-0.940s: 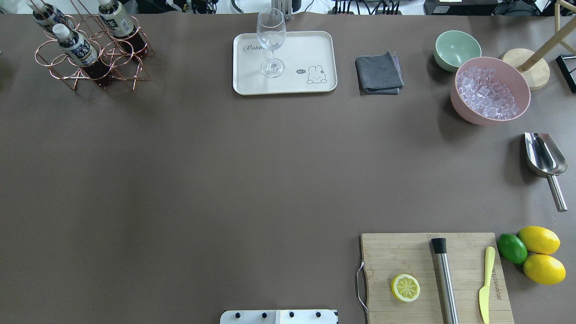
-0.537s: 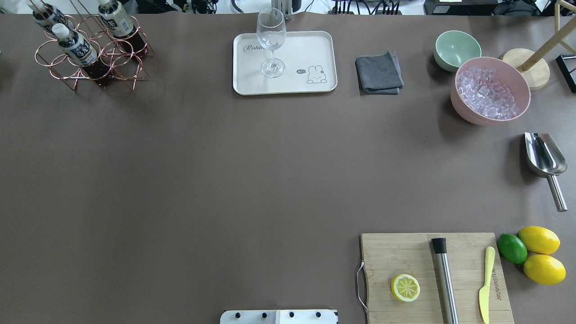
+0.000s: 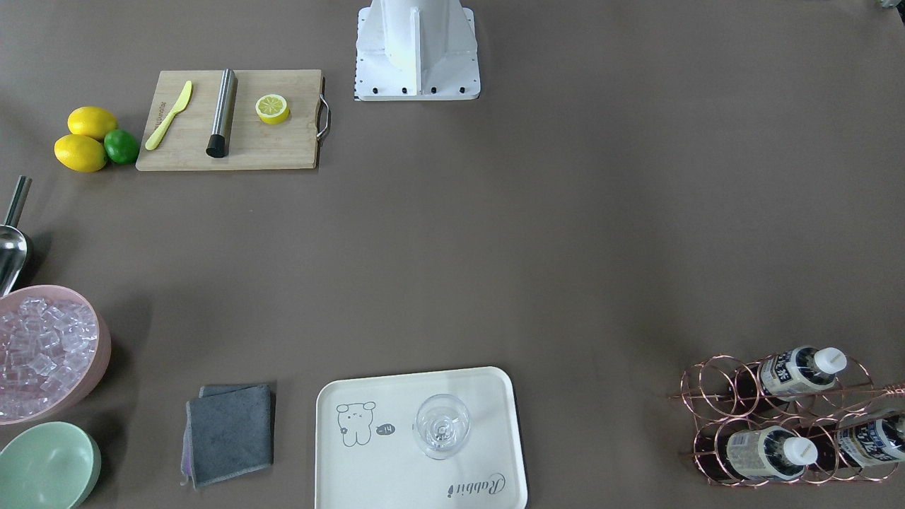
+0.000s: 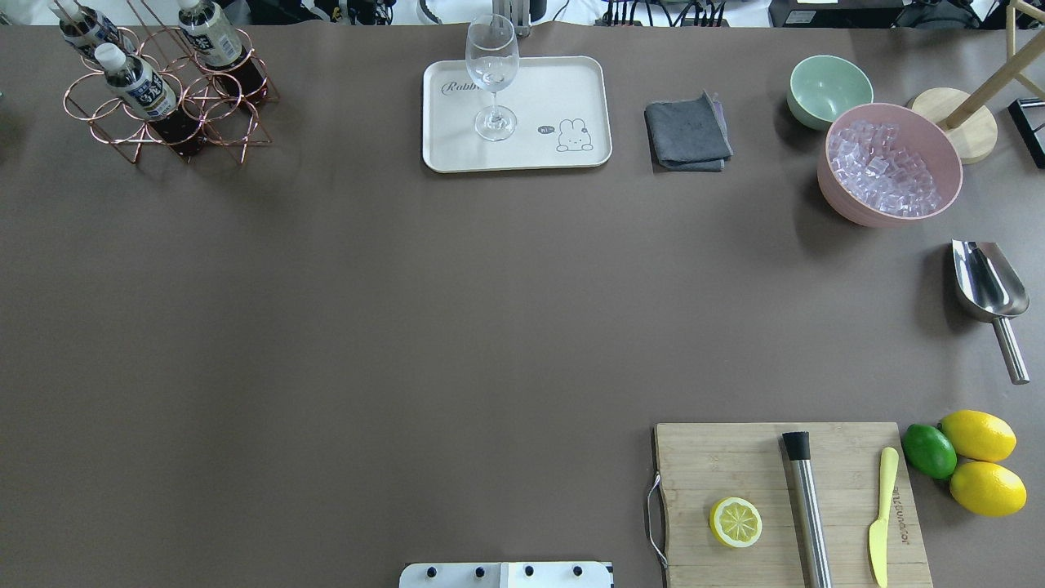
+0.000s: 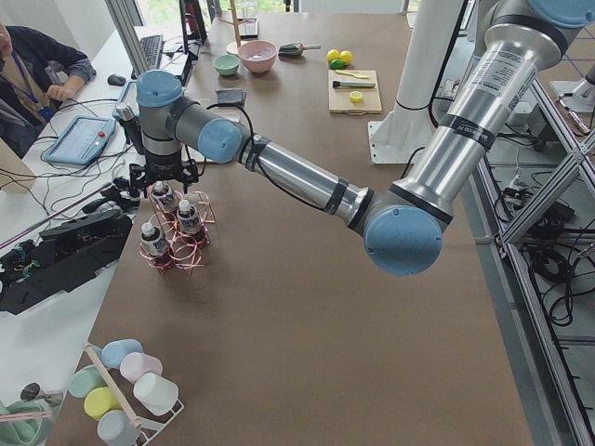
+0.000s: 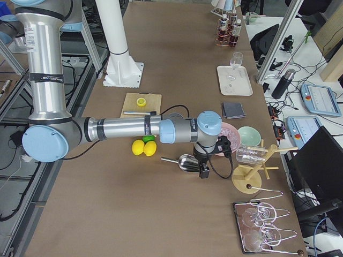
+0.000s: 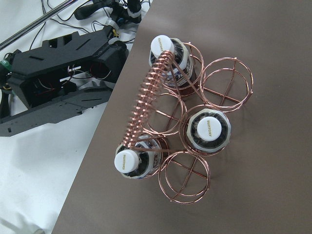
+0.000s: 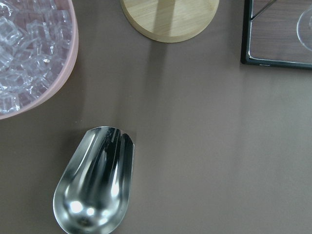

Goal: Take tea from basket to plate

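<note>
The copper wire basket [image 4: 214,104] stands at the table's far left corner and holds three tea bottles [image 4: 139,82] with white caps. In the left wrist view the basket [image 7: 146,97] lies straight below, the caps [image 7: 209,130] facing up. My left gripper [image 5: 160,178] hovers over the basket's far end; it is open. The cream plate [image 4: 555,90] at the far middle carries a wine glass [image 4: 492,73]. My right gripper [image 6: 205,165] hangs over a steel scoop [image 8: 95,187], and it is open.
A pink bowl of ice [image 4: 890,163], a green bowl [image 4: 829,90] and a grey cloth [image 4: 687,132] lie right of the plate. A cutting board [image 4: 735,457] with a lemon half, muddler and knife sits near right, with lemons and a lime beside it.
</note>
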